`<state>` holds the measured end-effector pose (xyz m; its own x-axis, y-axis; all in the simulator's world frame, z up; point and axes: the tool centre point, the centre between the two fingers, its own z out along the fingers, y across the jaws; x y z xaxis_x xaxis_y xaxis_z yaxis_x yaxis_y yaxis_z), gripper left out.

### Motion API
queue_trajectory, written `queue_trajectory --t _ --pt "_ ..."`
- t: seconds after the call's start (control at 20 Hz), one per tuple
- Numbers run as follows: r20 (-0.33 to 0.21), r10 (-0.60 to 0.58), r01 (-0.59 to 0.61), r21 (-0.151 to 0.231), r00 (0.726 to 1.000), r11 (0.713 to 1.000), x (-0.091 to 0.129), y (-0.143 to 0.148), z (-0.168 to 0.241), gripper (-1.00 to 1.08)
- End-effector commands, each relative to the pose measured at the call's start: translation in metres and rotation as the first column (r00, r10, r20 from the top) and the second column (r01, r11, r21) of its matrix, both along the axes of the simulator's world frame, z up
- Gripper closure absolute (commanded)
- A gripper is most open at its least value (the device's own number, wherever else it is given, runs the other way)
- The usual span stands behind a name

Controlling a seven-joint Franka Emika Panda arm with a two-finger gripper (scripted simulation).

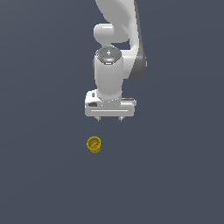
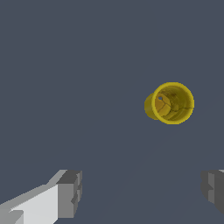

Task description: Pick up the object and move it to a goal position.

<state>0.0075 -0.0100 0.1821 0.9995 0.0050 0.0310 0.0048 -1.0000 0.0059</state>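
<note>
on the flat dark grey floor (image 1: 39, 175) the yellow cup (image 1: 94, 144) stands alone, hollow top showing, nearer the camera than the gripper (image 1: 110, 118) and slightly to the exterior view's left. the white gripper's fingers (image 2: 70, 192) are spread wide apart, released, grasping nothing, clear of the cup.

yellow cup (image 1: 93, 145), white arm (image 1: 114, 57), grey floor (image 1: 175, 175)
</note>
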Motion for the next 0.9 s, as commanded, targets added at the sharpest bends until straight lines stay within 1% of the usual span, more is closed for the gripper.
queue_trajectory --t 0.0,0.4,0.85 --pt "0.0 0.0 0.0 0.0 1.0 1.0 0.0 0.0 0.0 -0.92" --pt "0.021 0.041 -0.041 -0.008 0.999 0.999 0.007 0.008 0.021 -0.92" --pt "0.019 0.052 -0.052 -0.009 0.998 0.999 0.009 0.006 0.019 -0.92"
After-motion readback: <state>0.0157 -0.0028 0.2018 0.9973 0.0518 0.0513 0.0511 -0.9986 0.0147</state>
